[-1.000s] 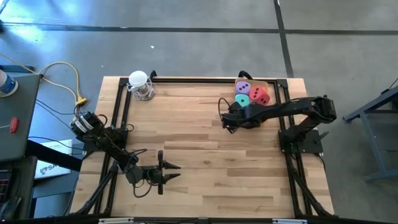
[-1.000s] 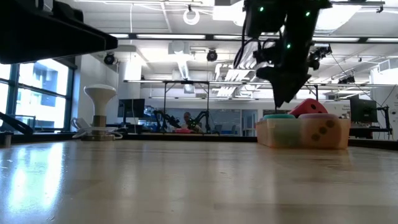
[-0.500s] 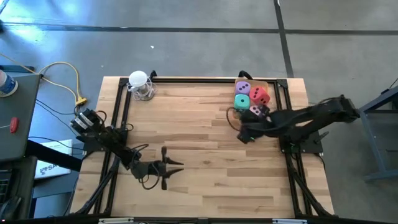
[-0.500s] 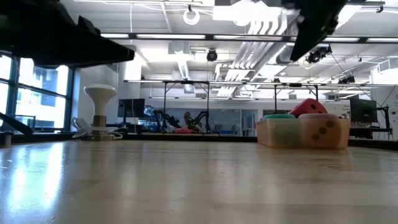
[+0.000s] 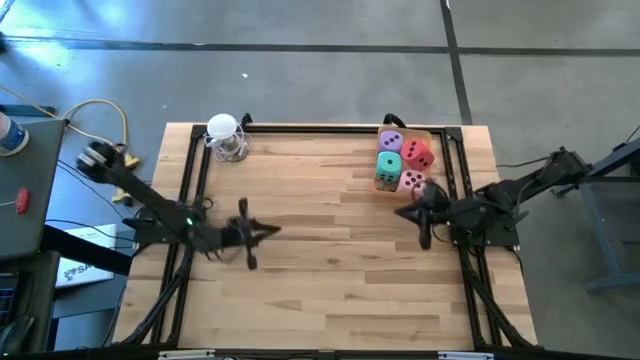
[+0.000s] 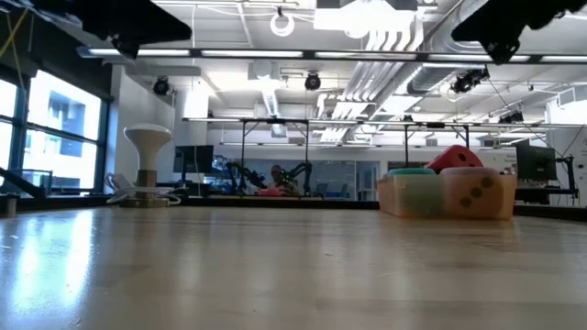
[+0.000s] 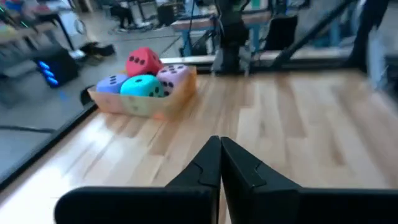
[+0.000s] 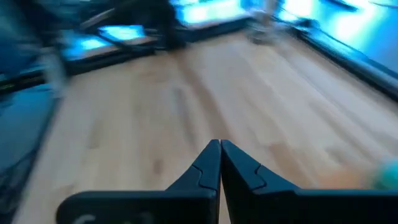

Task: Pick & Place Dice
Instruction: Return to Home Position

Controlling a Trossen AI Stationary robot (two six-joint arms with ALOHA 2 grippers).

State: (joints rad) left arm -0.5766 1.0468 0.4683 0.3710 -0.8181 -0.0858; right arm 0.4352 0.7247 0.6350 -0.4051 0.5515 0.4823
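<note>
Four dice sit together in a clear tray (image 5: 437,135) at the table's far right: purple (image 5: 391,141), mint green (image 5: 388,166), red (image 5: 418,152) and pink (image 5: 410,180). The left wrist view shows them too: red (image 7: 144,62) on top, purple (image 7: 112,83), mint green (image 7: 143,85), pink (image 7: 173,74). In the low view the red die (image 6: 456,158) sticks up above the tray wall (image 6: 447,194). My left gripper (image 5: 268,231) is shut and empty over the table's left middle. My right gripper (image 5: 403,213) is shut and empty, just near of the tray.
A white round-topped object on a clear base (image 5: 224,135) stands at the far left; it also shows in the low view (image 6: 147,165). A black frame (image 5: 300,128) runs along the table's edges. Bare wood lies between the two grippers.
My right gripper has drawn back from the dice tray toward the table's right and near side, and has risen to the top right edge of the low view. My left gripper has gone from near the front edge toward the far edge. The dice have stayed in the tray.
</note>
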